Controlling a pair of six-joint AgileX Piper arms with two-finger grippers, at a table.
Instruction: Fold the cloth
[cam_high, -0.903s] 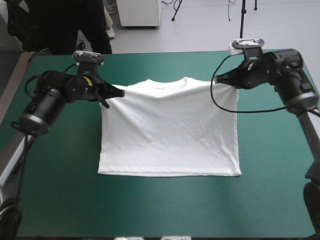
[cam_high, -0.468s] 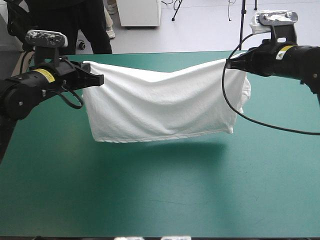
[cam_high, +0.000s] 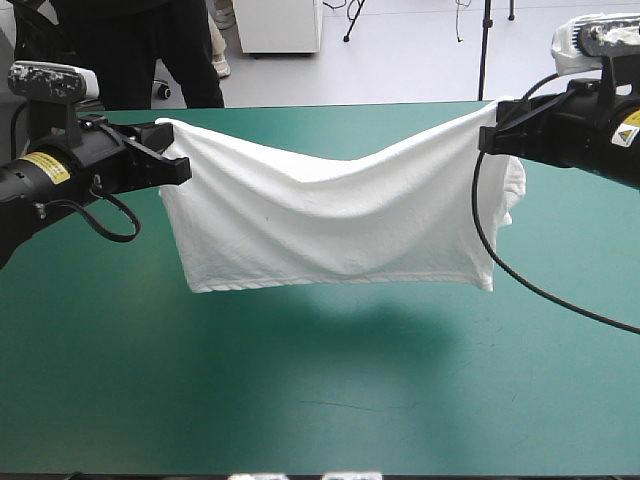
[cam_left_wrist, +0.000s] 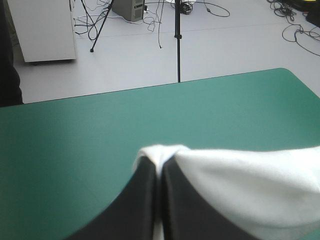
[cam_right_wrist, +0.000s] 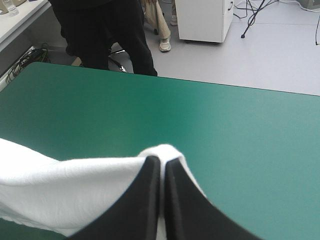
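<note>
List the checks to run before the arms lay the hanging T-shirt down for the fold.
1. Left gripper shut on the T-shirt, cloth pinched at the fingertips: ok.
2. Right gripper shut on the T-shirt the same way: ok.
3. T-shirt hangs off the table, with its shadow on the teal-green cover beneath: ok.
4. Its lower edge roughly level from side to side: ok.
5. Its top edge taut between the grippers: not ok, it sags in the middle.
6. Sleeves lying flat: cannot tell; cloth bunches below the right gripper.
</note>
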